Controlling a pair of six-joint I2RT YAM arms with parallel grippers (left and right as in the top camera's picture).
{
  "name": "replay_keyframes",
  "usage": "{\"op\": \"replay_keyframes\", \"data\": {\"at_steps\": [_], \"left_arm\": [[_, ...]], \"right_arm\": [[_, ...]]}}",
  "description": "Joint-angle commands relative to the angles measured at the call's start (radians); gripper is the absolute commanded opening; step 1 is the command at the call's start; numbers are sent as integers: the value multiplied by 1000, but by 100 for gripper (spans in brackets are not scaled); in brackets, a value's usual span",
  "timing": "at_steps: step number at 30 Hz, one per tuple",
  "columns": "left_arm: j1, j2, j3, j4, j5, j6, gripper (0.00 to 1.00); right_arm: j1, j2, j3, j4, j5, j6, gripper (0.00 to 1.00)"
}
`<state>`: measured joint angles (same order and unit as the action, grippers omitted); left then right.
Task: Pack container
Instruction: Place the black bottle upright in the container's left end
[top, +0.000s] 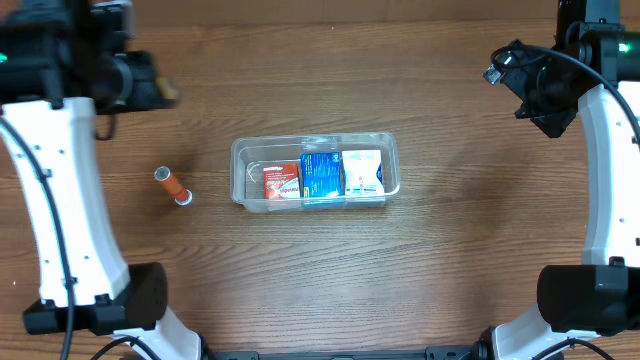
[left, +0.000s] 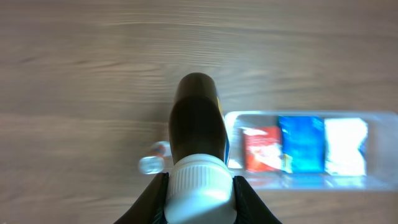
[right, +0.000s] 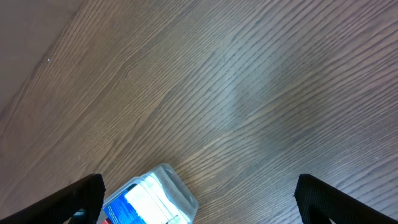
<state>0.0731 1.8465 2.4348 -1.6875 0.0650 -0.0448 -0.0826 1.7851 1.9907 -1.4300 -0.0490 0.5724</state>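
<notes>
The clear container (top: 316, 139) sits mid-table and holds a red box (top: 281, 181), a blue box (top: 321, 175) and a white box (top: 362, 172) side by side. Its left end is free. My left gripper (top: 152, 88) is high at the back left, well away from the container. In the left wrist view it (left: 199, 186) is shut on the white cap of a dark brown bottle (left: 198, 118), with the container (left: 298, 114) below to the right. My right gripper (top: 520, 85) is at the back right. It (right: 199, 190) is open and empty, to the right of the container.
A small orange vial with a white end (top: 172, 186) lies on the wooden table left of the container. It shows blurred in the left wrist view (left: 152, 163). Both arm bases stand at the table's front corners.
</notes>
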Motion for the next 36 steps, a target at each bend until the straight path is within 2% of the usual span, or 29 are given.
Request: {"op": "replay_keyframes", "data": {"at_steps": [1, 6, 11, 19, 23, 28, 36], "left_arm": [[-170, 21, -30, 1, 32, 4, 4], [-320, 73, -208, 98, 0, -16, 4], [-340, 132, -437, 192, -30, -79, 4], [-340, 136, -507, 205, -129, -114, 4], [-340, 136, -577, 238, -190, -201, 5], [-341, 136, -687, 326, -185, -202, 6], [-342, 136, -726, 474, -25, -66, 7]], "right_arm": [[0, -5, 6, 4, -5, 0, 100], [0, -5, 6, 4, -5, 0, 100], [0, -5, 6, 4, -5, 0, 100], [0, -5, 6, 4, -5, 0, 100], [0, -5, 6, 4, -5, 0, 100], [0, -5, 6, 4, -5, 0, 100], [0, -5, 6, 4, -5, 0, 100]]}}
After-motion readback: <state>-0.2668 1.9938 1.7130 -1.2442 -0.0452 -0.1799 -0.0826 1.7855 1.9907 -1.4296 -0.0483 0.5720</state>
